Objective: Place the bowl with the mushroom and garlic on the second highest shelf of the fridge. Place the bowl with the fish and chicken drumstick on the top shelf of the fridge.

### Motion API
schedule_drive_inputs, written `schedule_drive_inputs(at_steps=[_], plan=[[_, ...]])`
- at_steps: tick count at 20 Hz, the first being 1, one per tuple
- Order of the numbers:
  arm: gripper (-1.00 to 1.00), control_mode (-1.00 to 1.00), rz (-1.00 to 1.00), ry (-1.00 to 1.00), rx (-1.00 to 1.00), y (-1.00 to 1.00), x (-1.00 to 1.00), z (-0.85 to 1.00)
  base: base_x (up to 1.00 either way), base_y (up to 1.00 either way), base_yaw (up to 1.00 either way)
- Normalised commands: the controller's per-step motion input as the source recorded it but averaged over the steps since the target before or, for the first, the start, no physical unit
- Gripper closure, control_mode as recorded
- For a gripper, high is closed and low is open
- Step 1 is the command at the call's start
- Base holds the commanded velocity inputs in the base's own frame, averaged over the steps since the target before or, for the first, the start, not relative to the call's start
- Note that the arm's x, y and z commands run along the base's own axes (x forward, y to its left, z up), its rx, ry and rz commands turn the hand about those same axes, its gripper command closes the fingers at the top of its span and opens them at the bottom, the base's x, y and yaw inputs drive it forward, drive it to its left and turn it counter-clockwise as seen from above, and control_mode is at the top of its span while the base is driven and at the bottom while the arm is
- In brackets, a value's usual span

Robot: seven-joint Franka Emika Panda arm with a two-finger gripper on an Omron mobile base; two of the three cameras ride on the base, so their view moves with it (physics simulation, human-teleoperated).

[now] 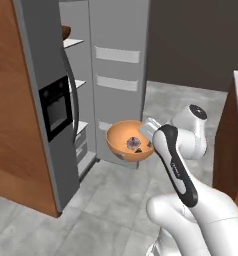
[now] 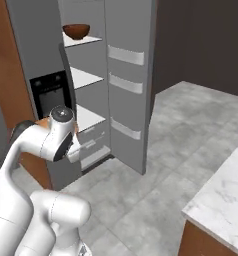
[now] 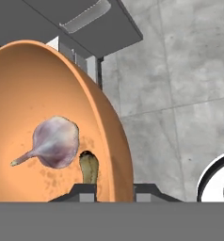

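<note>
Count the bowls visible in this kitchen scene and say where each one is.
2. A light orange-tan round bowl with garlic is gripped at its rim by the gripper, in front of the open grey fridge. A dark brown bowl sits on a white upper fridge shelf. Others may be hidden.

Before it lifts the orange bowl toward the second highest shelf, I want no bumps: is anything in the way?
Nothing visible blocks it. The fridge door stands open, the second highest shelf looks bare, and the gripper holds the bowl with the mushroom and garlic out front, below that shelf.
</note>
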Motion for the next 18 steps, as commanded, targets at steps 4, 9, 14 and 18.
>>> schedule_drive_inputs(at_steps=[4,9,14,18], plan=[[1.0,1.0,0.0,0.0,0.0,0.0,0.0,0.0,1.0,0.02,-0.15],[1.0,1.0,0.0,0.0,0.0,0.0,0.0,0.0,1.0,-0.01,-0.09],[1.0,1.0,0.0,0.0,0.0,0.0,0.0,0.0,1.0,-0.03,0.28],[1.0,1.0,0.0,0.0,0.0,0.0,0.0,0.0,0.82,-0.02,0.79]])
